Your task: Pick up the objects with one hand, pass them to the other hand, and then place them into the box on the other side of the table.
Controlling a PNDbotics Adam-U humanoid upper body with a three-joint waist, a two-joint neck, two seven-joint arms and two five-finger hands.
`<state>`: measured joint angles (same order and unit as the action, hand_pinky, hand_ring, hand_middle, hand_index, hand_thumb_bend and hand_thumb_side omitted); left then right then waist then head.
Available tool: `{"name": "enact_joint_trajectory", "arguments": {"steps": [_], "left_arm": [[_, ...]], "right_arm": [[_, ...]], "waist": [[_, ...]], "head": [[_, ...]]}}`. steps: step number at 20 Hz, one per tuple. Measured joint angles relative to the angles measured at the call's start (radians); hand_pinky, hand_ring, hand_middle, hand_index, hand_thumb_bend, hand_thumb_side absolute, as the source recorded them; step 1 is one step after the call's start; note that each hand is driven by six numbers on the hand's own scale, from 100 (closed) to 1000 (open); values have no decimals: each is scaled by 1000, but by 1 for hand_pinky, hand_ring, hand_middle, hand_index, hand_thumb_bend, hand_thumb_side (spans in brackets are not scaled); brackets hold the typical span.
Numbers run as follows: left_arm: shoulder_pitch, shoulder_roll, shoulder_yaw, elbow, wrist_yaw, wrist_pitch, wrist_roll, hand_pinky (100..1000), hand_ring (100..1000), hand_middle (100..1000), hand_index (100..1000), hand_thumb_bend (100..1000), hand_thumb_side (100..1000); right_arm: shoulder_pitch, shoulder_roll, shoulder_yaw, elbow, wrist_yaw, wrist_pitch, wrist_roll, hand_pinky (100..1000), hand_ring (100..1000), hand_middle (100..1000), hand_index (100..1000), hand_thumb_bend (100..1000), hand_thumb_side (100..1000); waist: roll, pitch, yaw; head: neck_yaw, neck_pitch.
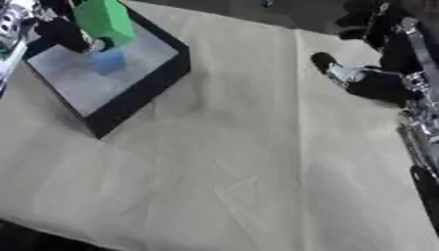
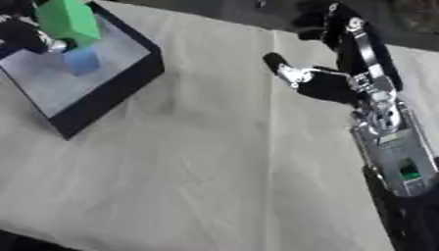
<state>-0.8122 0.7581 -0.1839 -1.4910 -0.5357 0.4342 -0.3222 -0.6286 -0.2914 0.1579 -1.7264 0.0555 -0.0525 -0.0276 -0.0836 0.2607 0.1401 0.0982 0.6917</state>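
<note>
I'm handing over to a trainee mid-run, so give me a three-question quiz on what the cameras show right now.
1. True or false: the green block already lies flat on the box floor.
2. Which robot hand holds the green block? A) left B) right
3. Fill in: a small ___ block sits inside the box.

Key:
1. False; the left robot hand holds it above the box.
2. A; the right robot hand holds nothing.
3. blue
</note>
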Motion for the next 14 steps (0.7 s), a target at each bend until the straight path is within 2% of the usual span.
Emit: {"name": "enact_joint_trajectory", "arguments": {"steps": [7,11,13,14], "left_arm": [[37,16,24,68,-37,13,25,683,547,467,391,349,100],[45,16,27,98,-50,9,23,688,562,484,428,397,100],[47,16,27,112,-60,5,19,701,582,518,512,468,100],[47,16,28,118,-64,3,16,727,623,570,610,547,100]], "right_arm": [[-8,-25,-22,0,-18,8,-28,729,751,601,747,542,100],[-14,-31,-29,-4,-25,8,-36,728,751,601,747,550,100],[-14,-31,-31,-6,-26,8,-40,729,751,601,747,555,100],[-14,-32,-33,-8,-26,8,-42,729,751,601,748,557,100]], "waist": [[-9,9,-7],[-9,11,-11],[-9,12,-16],[-10,12,-17]], "head": [[41,-12],[48,-18],[50,-18],[50,-18]]}}
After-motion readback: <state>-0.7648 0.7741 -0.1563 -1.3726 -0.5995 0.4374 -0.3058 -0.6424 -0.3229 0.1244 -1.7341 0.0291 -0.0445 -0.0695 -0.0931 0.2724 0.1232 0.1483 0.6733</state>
